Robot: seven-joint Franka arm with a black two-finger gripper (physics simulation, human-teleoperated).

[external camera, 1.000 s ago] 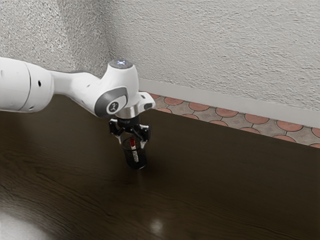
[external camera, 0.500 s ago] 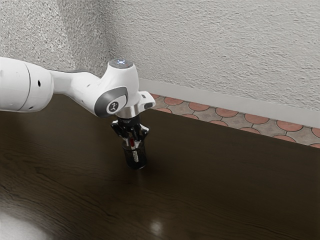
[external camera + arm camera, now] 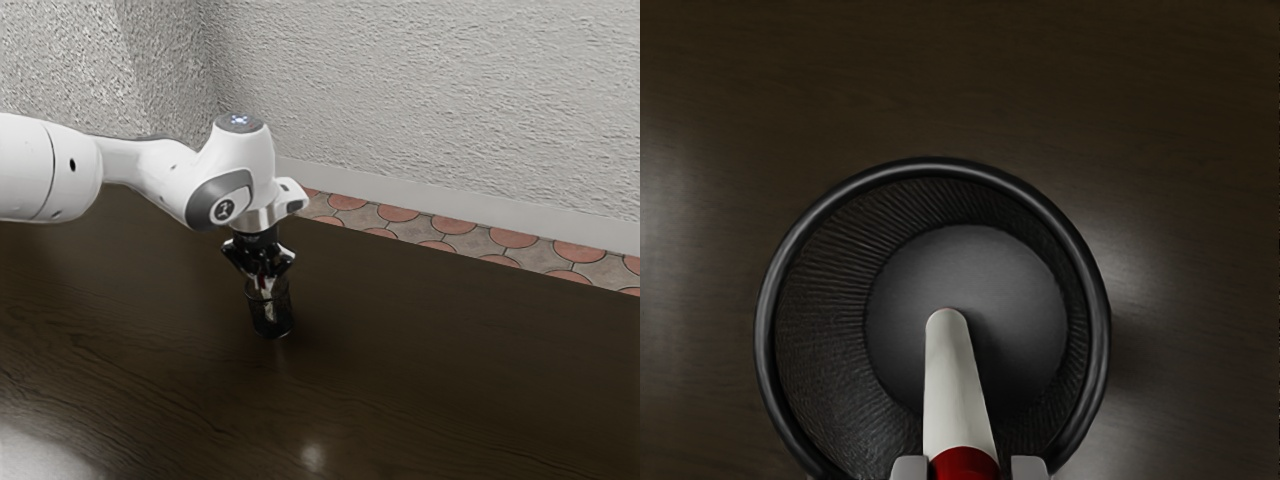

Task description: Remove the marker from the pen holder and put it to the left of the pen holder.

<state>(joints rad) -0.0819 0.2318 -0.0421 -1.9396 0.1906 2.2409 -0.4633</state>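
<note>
Just above the black mesh pen holder, my gripper is shut on the marker's red part, fingers down at the rim. The white-and-red marker stands steeply inside the holder, which is upright on the table. In the wrist view the marker's white body runs down into the round holder; whether its lower end touches the holder's floor I cannot tell. Fingertips of the gripper flank the red part from two sides.
The dark wooden table extends around the holder on all sides. Behind its far edge lie a patterned tile floor and a grey textured wall.
The fingers have come together from wide apart onto the marker. My hand has shifted slightly toward the exterior view's left, and the marker with it. The pen holder has stayed in place.
</note>
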